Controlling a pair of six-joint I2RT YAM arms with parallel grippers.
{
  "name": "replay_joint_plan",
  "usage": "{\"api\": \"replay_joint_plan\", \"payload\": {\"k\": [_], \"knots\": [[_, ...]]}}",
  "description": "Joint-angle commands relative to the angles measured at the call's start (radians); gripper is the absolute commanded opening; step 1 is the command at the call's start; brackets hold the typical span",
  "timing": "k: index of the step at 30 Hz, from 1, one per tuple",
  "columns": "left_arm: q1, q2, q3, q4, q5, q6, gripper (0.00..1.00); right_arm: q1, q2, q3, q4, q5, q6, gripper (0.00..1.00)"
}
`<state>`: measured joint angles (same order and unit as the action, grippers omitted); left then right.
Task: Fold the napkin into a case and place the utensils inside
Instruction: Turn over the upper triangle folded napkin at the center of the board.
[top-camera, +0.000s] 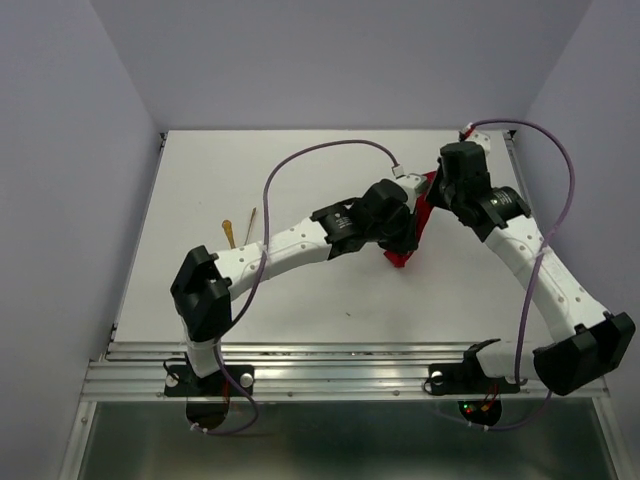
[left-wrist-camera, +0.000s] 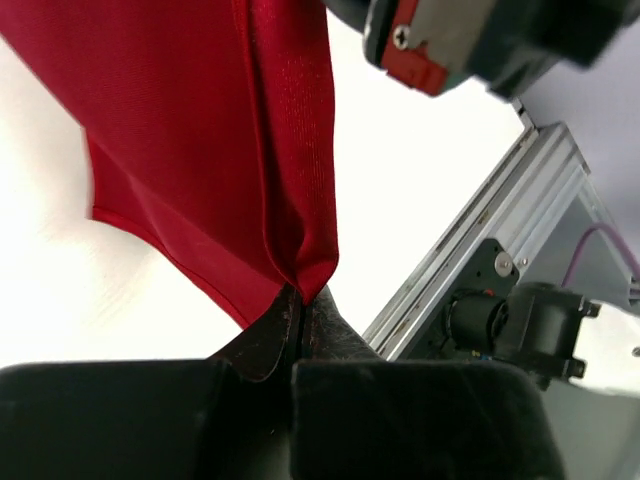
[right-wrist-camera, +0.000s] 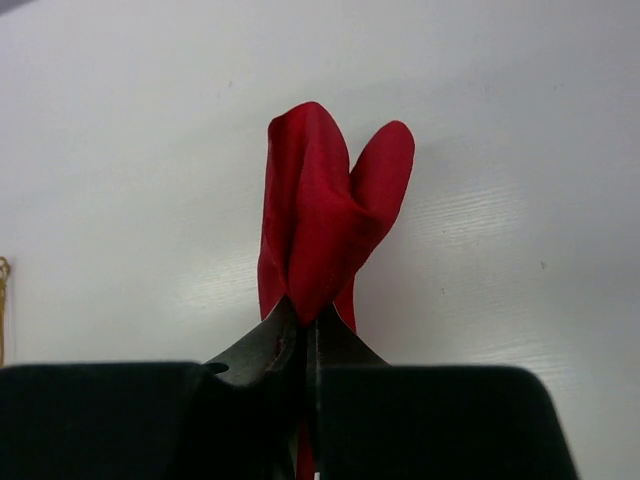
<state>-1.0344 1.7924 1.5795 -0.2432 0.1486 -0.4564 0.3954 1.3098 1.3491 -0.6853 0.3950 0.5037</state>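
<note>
— Looking down from above, where does the napkin (top-camera: 404, 256) sit?

— Right of the table's (top-camera: 300, 170) middle, bunched up between the ends of the two arms. It is not spread flat. One red corner shows below the left arm's wrist and another strip of red shows between the two wrists. I cannot tell whether its lowest point touches the tabletop.

— And the left gripper (left-wrist-camera: 300, 305)?

— Its jaws are pressed together on the cloth. From its own camera, a folded edge is pinched right at the tips, and a long crease runs away from them across the red sheet.

— What about the right gripper (right-wrist-camera: 303, 318)?

— That one is clamped on the napkin too, with no gap between the jaws. Just past its tips the cloth stands up in two rounded red lobes against the white surface.

— Where are the utensils (top-camera: 229, 233)?

— They lie on the table well to the left of the napkin, two slim gold-toned pieces close beside each other and clear of the cloth and of both grippers. They are too small to tell knife from fork.
</note>
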Motion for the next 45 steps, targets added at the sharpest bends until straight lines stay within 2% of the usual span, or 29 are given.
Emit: {"api": "replay_joint_plan", "payload": {"k": [1,7,14,20,23,28,29,33,34,36,40,45], "knots": [[-0.073,0.001,0.132,-0.220,-0.112,0.001,0.00,-0.047,-0.095,-0.054,0.121,0.038,0.047,0.01],[-0.167,0.048,0.237,-0.294,-0.138,-0.034,0.00,-0.096,-0.251,-0.171,0.080,0.030,0.044,0.01],[-0.305,0.160,0.416,-0.347,-0.112,-0.070,0.00,-0.105,-0.473,-0.283,-0.132,0.132,0.079,0.01],[-0.380,0.234,0.546,-0.370,-0.040,-0.094,0.00,-0.105,-0.564,-0.220,-0.308,0.174,0.108,0.01],[-0.395,0.248,0.602,-0.351,0.008,-0.117,0.00,-0.105,-0.549,-0.148,-0.381,0.211,0.116,0.01],[-0.394,0.256,0.611,-0.280,0.117,-0.125,0.00,-0.105,-0.506,-0.090,-0.418,0.203,0.104,0.01],[-0.388,0.251,0.600,-0.269,0.135,-0.123,0.00,-0.105,-0.492,-0.093,-0.412,0.194,0.093,0.01],[-0.326,0.158,0.386,-0.125,0.195,-0.133,0.00,-0.105,-0.403,-0.142,-0.315,0.131,0.042,0.01],[-0.291,0.135,0.258,-0.034,0.212,-0.151,0.00,-0.105,-0.380,-0.152,-0.253,0.117,0.032,0.01],[-0.253,0.066,0.098,0.075,0.258,-0.159,0.00,-0.105,-0.296,-0.172,-0.148,0.065,0.018,0.01],[-0.138,-0.039,-0.091,0.146,0.247,-0.134,0.00,-0.105,-0.137,-0.179,0.042,-0.060,0.006,0.01],[-0.038,-0.128,-0.309,0.211,0.256,-0.094,0.00,-0.055,0.072,-0.114,0.162,-0.148,0.021,0.01]]}}
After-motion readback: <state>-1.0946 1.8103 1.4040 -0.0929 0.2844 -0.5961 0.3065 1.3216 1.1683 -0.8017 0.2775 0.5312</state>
